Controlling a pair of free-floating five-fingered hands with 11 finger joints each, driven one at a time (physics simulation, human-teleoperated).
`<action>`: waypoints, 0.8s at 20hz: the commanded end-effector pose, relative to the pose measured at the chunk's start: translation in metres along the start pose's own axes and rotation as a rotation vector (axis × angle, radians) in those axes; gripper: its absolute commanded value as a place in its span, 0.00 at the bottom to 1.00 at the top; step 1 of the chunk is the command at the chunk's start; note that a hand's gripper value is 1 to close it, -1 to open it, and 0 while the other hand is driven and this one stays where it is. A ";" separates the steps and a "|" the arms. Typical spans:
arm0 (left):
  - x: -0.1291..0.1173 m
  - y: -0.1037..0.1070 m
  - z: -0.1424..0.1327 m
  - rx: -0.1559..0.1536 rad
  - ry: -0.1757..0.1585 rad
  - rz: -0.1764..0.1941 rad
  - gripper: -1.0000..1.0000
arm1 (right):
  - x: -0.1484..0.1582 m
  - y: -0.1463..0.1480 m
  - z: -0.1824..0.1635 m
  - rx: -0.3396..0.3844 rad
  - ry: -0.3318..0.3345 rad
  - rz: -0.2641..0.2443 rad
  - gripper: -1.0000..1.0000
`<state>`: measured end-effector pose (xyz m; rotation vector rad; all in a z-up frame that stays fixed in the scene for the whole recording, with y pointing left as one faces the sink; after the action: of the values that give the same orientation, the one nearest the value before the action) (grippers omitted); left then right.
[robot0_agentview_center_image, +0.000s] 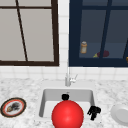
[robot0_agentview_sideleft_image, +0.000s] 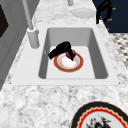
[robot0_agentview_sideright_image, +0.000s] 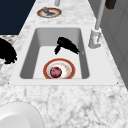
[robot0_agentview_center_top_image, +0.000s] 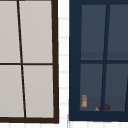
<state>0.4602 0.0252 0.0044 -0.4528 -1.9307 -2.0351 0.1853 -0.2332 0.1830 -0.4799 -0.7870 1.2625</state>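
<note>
Nearest the front camera, a red round shape covers the front of the sink; what it is I cannot tell from that view. From the sides, an orange-rimmed plate lies flat on the basin floor about midway between front and back, with a small dark red ball resting on it.

The left hand hangs inside the basin, behind the plate and nearer the tap. Its fingers are stretched out and relaxed, its thumb points down, and it holds nothing. In the right side view it stands apart from plate and ball.

The right hand hovers idle above the sink's right edge, near a white plate on the counter. Whether it is wide or closed I cannot tell. A patterned plate sits on the counter to the left.

Assessment: closing on the ball cleanly calls for the left hand to travel towards the basin's front, kept clear of the side walls. It should then descend from above, so that the ball is not nudged off the plate or the rim tipped.
</note>
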 end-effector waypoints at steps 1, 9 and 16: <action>0.005 0.009 0.016 0.092 -0.014 -0.021 0.00 | 0.000 0.000 0.000 0.000 0.000 0.000 0.50; 0.012 0.022 0.044 0.181 -0.067 -0.005 0.00 | 0.000 0.000 0.000 0.000 0.000 0.000 0.50; 0.024 0.031 0.069 0.256 -0.111 -0.022 0.00 | 0.000 0.000 0.000 0.000 0.000 0.000 0.50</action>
<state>0.4560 0.0818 0.0400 -0.5037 -2.1142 -1.8848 0.1853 -0.2332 0.1830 -0.4799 -0.7870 1.2625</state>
